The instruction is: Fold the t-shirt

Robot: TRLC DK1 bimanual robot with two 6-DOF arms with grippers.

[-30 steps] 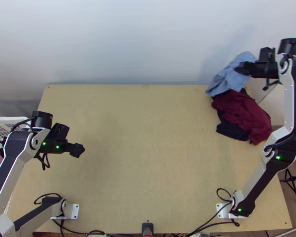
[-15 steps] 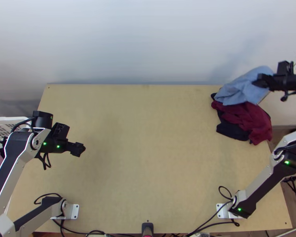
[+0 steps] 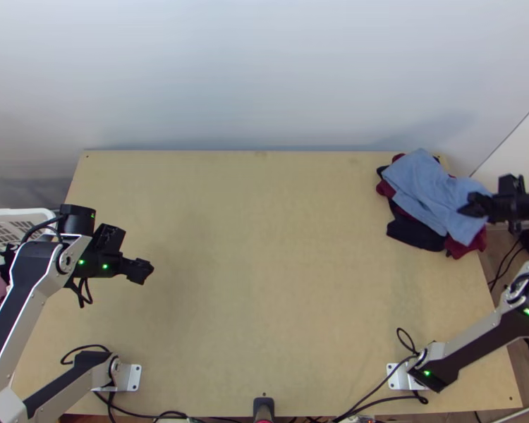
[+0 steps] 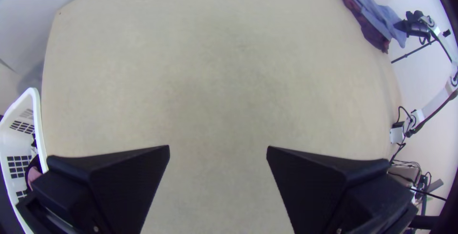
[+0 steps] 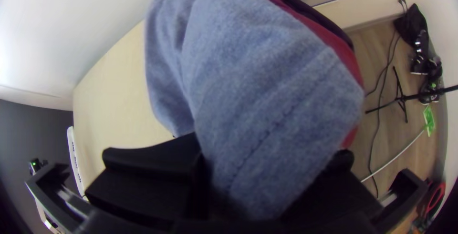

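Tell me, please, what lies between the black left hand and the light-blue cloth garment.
From the left hand, the top view shows bare light wooden tabletop, then edges of maroon cloth and black cloth beneath the light-blue garment.

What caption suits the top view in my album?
Right gripper holds blue cloth draped over darker clothes at the table's far right corner.

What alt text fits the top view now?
The right gripper is at the right edge of a blue garment draped over dark red and black clothing at the far right corner of the table; the left gripper hovers over its left side.
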